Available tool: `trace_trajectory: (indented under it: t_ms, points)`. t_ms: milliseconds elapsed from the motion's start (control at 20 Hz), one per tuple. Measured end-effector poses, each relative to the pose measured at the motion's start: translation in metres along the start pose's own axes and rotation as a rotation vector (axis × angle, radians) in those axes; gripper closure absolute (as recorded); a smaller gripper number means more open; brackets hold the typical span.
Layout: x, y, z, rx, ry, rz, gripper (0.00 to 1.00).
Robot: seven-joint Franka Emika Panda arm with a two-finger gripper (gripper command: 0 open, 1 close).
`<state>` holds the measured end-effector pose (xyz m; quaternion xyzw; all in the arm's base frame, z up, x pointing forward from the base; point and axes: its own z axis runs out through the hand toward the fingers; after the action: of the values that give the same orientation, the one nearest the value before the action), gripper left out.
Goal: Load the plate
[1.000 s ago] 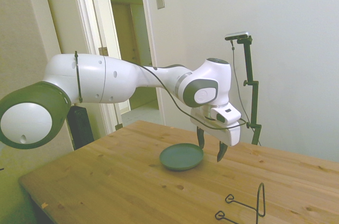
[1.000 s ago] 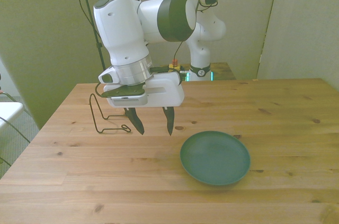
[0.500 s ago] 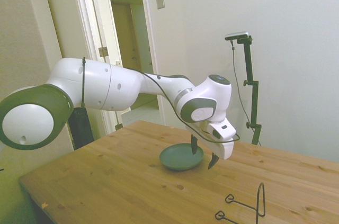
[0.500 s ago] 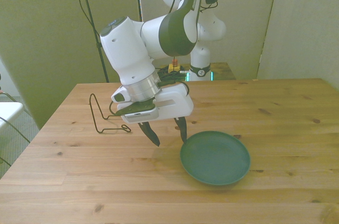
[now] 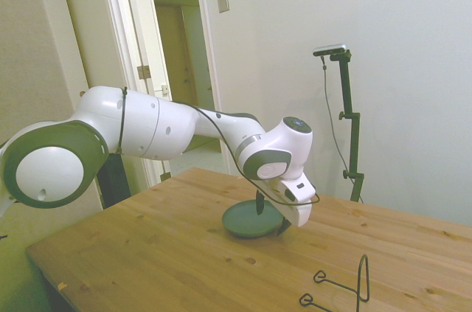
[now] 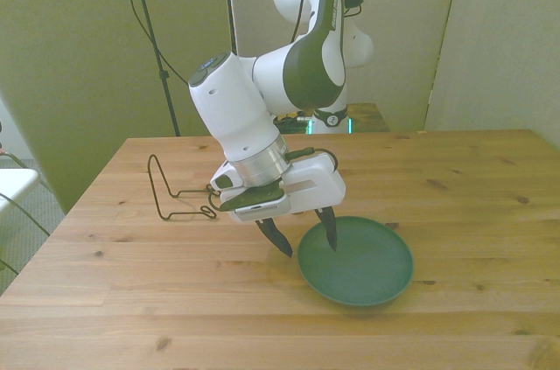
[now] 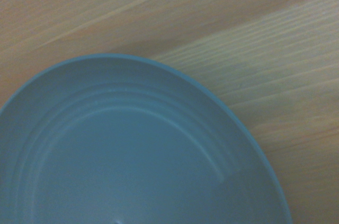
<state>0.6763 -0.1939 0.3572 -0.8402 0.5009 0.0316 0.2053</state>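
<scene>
The teal plate lies flat on the wooden table, toward the front view's right of centre. My gripper is open and tilted, low over the plate's rim on the front view's left. One dark finger hangs inside the plate, the other finger outside the rim over the wood. Nothing is held. The wrist view is filled by the plate from close up, with bare wood beyond its rim.
A thin black wire rack stands on the table at the front view's left, behind the gripper. The wooden table stretches out bare to the front view's right of the plate.
The arm has swung toward the front view's right and dropped lower, tilting the open gripper until its fingers straddle the plate's rim. The plate has not moved.
</scene>
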Motion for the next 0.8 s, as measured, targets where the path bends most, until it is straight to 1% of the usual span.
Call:
trace_trajectory:
  t_ms: [100,150,800]
  points:
    - [0.0006,-0.0007,0.0027,0.009,-0.004,-0.009,0.0]
    - [0.0009,-0.0005,0.0032,0.009,-0.005,-0.014,1.0]
    - [0.004,0.0049,0.0059,0.006,-0.008,-0.015,1.0]
